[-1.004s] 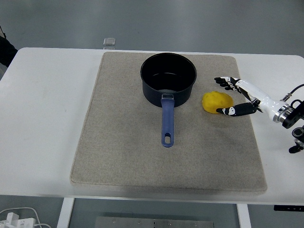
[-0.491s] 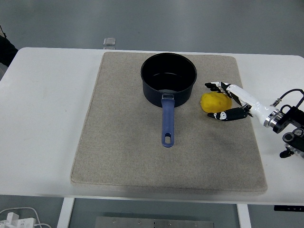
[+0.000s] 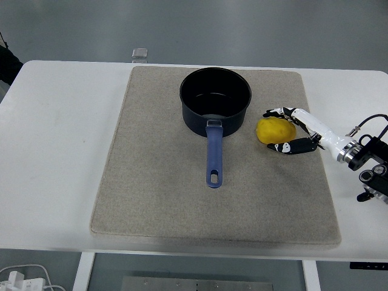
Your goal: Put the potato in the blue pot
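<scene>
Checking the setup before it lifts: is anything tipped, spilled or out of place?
Nothing stands out. The pot stands upright on the mat, empty. The potato lies whole beside it, with the right hand around it.

A white table [image 3: 60, 151] is filling most of the view, and a beige-grey mat [image 3: 157, 200] with rounded corners is lying flat across its middle. At about eleven o'clock from the mat's centre, a small clear square object [image 3: 140, 53] is sitting at the table's far edge. White cables and a plug [image 3: 21, 280] are lying on the floor at seven o'clock.
</scene>
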You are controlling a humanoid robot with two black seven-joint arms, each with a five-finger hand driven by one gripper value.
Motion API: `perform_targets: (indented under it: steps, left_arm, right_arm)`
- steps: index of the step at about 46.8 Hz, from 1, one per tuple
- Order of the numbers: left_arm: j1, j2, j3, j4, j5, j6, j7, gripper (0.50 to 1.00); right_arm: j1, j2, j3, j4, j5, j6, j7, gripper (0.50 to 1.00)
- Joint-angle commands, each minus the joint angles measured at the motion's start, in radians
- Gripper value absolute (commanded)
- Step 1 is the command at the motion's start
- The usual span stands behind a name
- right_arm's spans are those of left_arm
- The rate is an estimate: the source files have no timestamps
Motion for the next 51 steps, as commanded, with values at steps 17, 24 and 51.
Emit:
perform_targets:
  steps: [17, 24, 51]
  left_arm:
    - [0.000, 0.000, 0.000, 0.000, 0.000, 0.000, 0.000, 0.999]
    - [0.000, 0.000, 0.002, -0.002, 0.001, 0.000, 0.000, 0.999]
    - [0.000, 0.000, 0.003, -0.002, 0.001, 0.000, 0.000, 0.999]
  right_arm:
    - [0.012, 0.000, 0.003, -0.002, 0.001, -0.001, -0.005, 0.500]
    - [0.013, -0.002, 0.006, -0.002, 0.003, -0.009, -0.009, 0.500]
    - [0.053, -0.037, 0.015, 0.009, 0.021, 0.002, -0.008, 0.500]
